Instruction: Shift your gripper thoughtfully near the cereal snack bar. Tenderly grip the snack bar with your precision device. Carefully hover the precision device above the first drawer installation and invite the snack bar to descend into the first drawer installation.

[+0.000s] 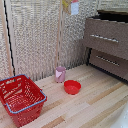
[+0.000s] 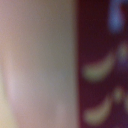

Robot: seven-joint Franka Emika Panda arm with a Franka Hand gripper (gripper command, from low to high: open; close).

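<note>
The cereal snack bar [image 1: 71,6], a yellow-orange packet with white and red print, hangs in the air at the top edge of the exterior view, in front of the wicker wall. It is to the exterior view's left of the first drawer installation [image 1: 107,37], and higher. That taller dark brown drawer with its silver bar handle [image 1: 104,38] stands pulled out, its top open. The gripper holding the packet is cut off above the frame. The wrist view is a close blur of pale pink beside dark maroon with yellow marks, and no fingers show in it.
A shorter brown drawer [image 1: 108,62] sits below the taller one. On the wooden table stand a pink cup [image 1: 60,74], a red bowl [image 1: 72,87] and a red wire basket [image 1: 21,98] at the exterior view's left.
</note>
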